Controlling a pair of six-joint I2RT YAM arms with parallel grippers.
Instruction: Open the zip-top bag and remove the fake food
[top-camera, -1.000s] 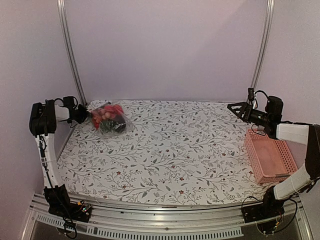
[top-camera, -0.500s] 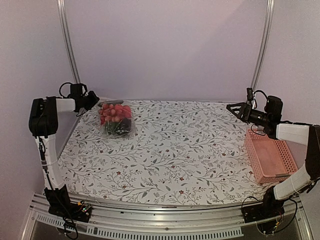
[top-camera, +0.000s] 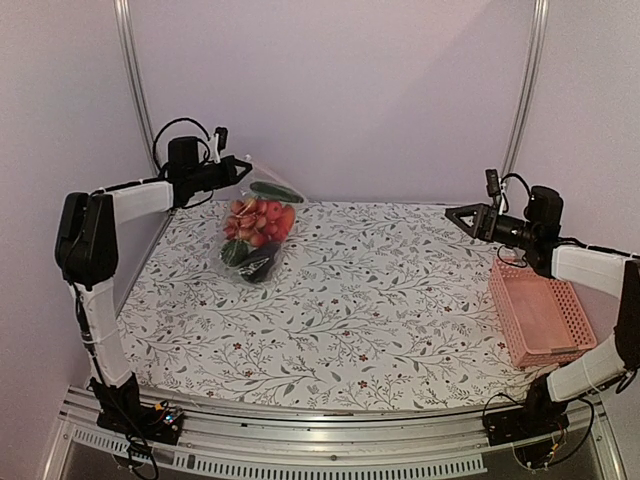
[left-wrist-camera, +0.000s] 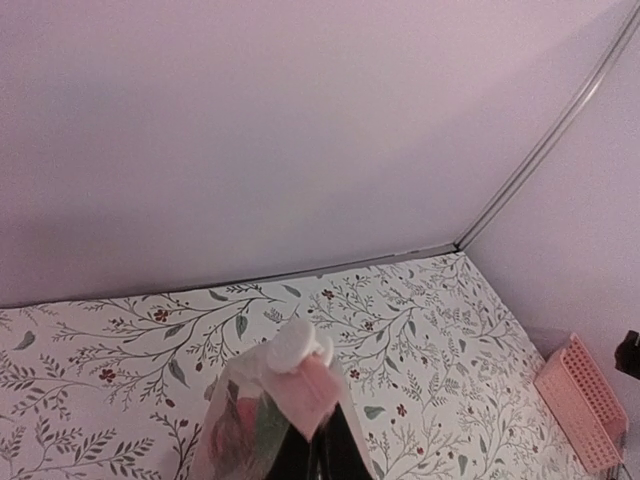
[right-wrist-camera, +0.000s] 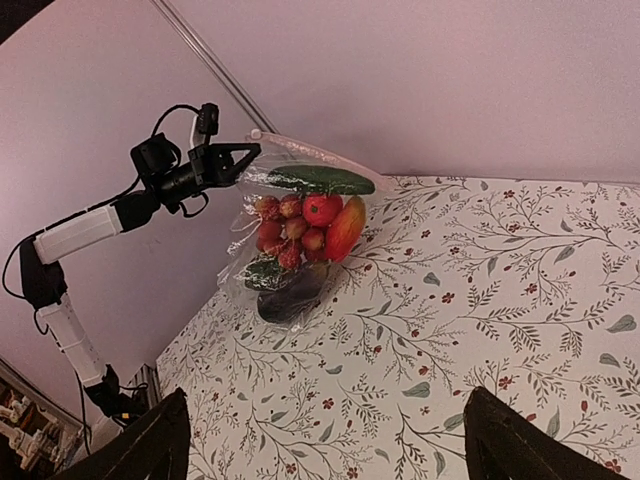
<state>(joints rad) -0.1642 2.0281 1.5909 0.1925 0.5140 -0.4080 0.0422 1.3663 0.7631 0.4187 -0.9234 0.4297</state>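
Observation:
The zip-top bag (top-camera: 258, 228) hangs by its top edge at the back left, its lower end down at the table. My left gripper (top-camera: 236, 168) is shut on the bag's upper corner. Through the clear plastic the fake food shows: red round pieces (right-wrist-camera: 322, 208), an orange piece (right-wrist-camera: 346, 228), a long dark green one (right-wrist-camera: 320, 180) across the top and a dark purple one (right-wrist-camera: 290, 300) at the bottom. In the left wrist view the bag (left-wrist-camera: 250, 420) bunches around the dark fingers (left-wrist-camera: 335, 455). My right gripper (top-camera: 455, 213) is open at the far right, well away from the bag; its fingers frame the table in its own view (right-wrist-camera: 325, 400).
A pink mesh basket (top-camera: 540, 315) lies on the right side of the floral table (top-camera: 380, 300), under the right arm; it also shows at the edge of the left wrist view (left-wrist-camera: 585, 405). Aluminium posts (top-camera: 135, 90) stand at the back corners, with walls close behind.
The left gripper has risen and swung right with the bag's corner in it, pulling the bag from lying flat to hanging upright. The right gripper has shifted slightly left.

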